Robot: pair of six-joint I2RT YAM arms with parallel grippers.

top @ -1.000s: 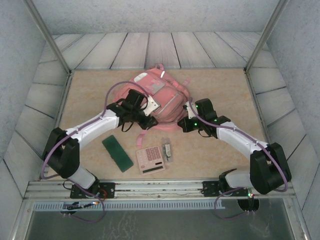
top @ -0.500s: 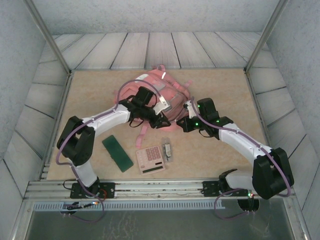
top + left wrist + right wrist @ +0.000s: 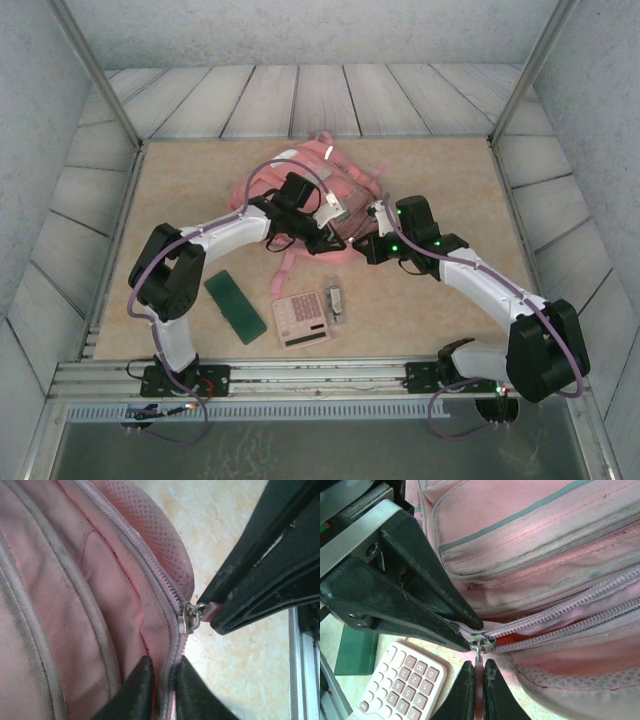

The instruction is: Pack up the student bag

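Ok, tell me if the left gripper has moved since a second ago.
Yes. The left gripper shifted right, judged against the calculator, toward the right gripper.

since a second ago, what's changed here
The left gripper slid right across the bag to the zip, beside the right gripper, and closed on the bag's zip edge. Its elbow swung in toward the middle. Unchanged: the right gripper stays shut on the zip pull, and the calculator has not moved.
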